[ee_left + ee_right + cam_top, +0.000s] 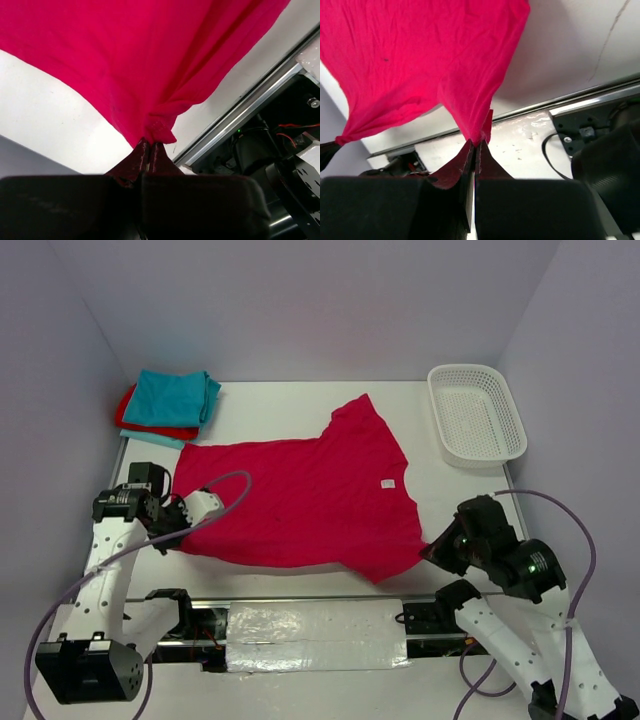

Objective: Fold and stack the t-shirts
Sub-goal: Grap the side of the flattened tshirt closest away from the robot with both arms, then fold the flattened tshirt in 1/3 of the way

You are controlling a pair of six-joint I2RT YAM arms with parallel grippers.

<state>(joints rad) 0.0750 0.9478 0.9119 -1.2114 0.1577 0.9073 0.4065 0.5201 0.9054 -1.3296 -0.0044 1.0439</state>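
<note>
With folded teal and red cloth shirts (172, 402) stacked upper left, the left tool (149, 146) and right tool (475, 144) each clench a lower corner of the spread, not-yet-folded magenta cloth t-shirt (300, 500).

Setting: robotics lab test cell. Flat white tabletop (270, 405) boxed on three sides by plain pale lilac-grey wall panels (300, 310). Bare aluminium mounting rail (300, 599) along the near edge, with a white-and-black jointed left arm (100, 575) and a matching right arm (510, 635) bolted there.
</note>
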